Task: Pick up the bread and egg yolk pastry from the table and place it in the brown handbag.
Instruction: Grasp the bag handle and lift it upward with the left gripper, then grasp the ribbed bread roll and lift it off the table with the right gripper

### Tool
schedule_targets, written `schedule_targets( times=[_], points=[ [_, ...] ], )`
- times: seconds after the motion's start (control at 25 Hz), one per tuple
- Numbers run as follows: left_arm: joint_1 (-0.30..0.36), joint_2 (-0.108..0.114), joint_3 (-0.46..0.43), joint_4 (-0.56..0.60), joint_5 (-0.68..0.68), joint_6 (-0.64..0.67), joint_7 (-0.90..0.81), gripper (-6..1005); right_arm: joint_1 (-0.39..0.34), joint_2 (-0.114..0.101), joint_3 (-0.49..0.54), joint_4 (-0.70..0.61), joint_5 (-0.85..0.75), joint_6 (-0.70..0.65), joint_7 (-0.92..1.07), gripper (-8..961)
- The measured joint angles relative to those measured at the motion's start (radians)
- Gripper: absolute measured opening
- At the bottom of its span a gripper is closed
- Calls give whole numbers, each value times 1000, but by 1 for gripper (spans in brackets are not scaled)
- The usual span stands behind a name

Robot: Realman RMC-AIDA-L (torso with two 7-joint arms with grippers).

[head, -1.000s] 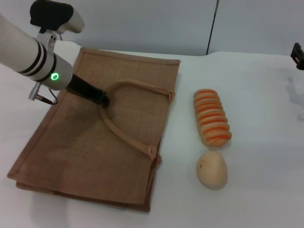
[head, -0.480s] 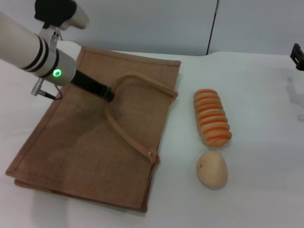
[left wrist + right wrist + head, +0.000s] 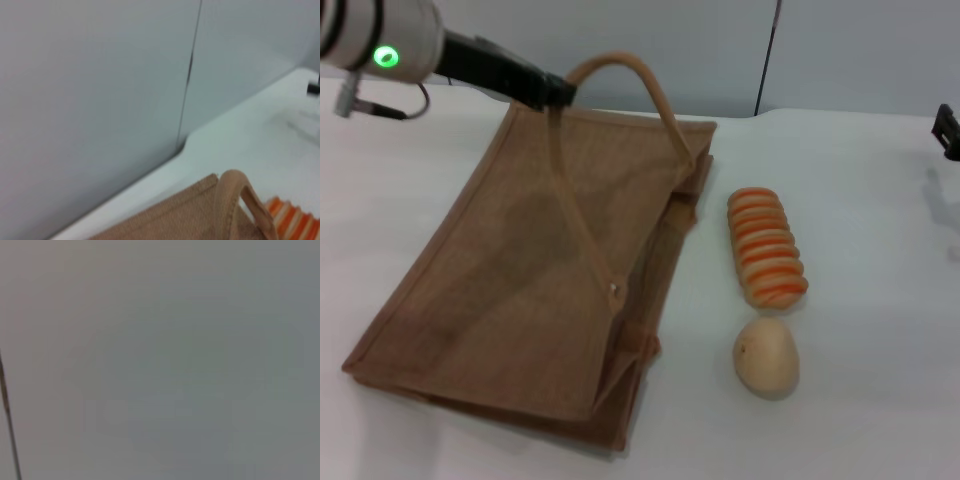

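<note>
The left gripper point(image 3: 555, 95) sits at about eleven o'clock in the head view, its fingers closed on the upper handle point(image 3: 620, 70) of the brown handbag point(image 3: 520, 290), which it holds raised off the table point(image 3: 880, 330). The bag's top panel is pulled up into a slope, so its mouth gapes a little along the edge facing the food. The bread point(image 3: 766, 246) lies on the table at about three o'clock, just beside the bag. The egg yolk pastry point(image 3: 767, 355) lies near the bread's closer end, at about five o'clock. The right gripper point(image 3: 948, 130) is parked at the far edge at two o'clock; I cannot tell how its fingers stand. The thin handle could slip from the pinch and the mouth would fall shut. A further pull might also drag the light bag across the table.
</note>
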Motion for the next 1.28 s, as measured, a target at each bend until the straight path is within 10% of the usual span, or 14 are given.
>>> schedule_targets(
  times=[0.52,0.88,1.28],
  points=[
    [73,4,-11,479,-2,-184,-170,116,-10,0,-2,2,-213,45,167,637],
    [84,4,-66,544,6,-245,-179,114,-22,-6,-1,-32,-520,181,395,639],
    [83,16,-67,547,11,-258,-192,114,-207,-3,-13,-560,-1099,456,1047,681]
  ],
)
